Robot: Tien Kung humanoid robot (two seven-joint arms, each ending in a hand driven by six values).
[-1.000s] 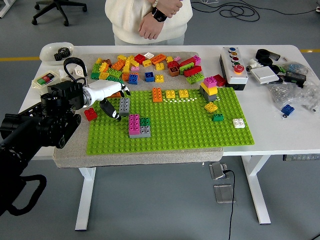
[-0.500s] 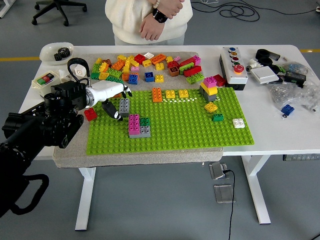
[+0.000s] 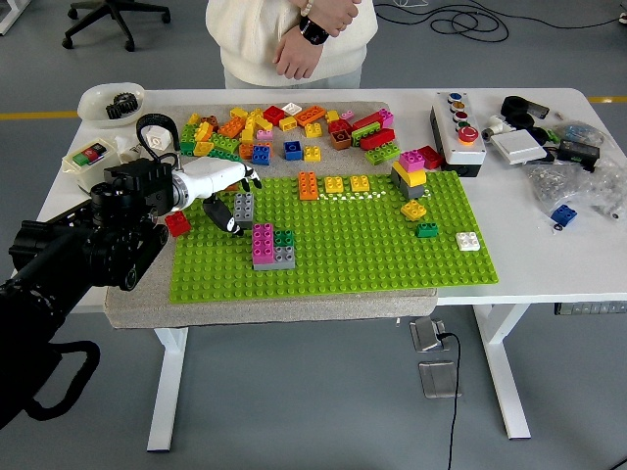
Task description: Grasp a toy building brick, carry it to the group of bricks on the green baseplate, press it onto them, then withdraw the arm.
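Note:
The green baseplate (image 3: 372, 245) lies on a grey mat. A cluster of pink, grey and green bricks (image 3: 270, 246) stands on its left part, and a grey brick (image 3: 244, 207) sits just behind it. My left hand (image 3: 233, 199), white with black fingertips, hovers over the plate's left rear corner, next to the grey brick. Its fingers are spread and hold nothing. A red brick (image 3: 177, 223) lies on the mat just left of the plate, below the wrist. A pile of loose bricks (image 3: 284, 129) covers the mat behind the plate. The right arm is out of view.
Orange and yellow bricks (image 3: 333, 184) and a pink-yellow-grey stack (image 3: 410, 173) stand on the plate's rear. A button box (image 3: 457, 130) and clutter fill the right side. A person (image 3: 294, 39) stands at the far edge with hands clasped.
My left arm has shifted slightly right and toward the far side, bringing the hand a little closer to the grey brick. No brick has moved.

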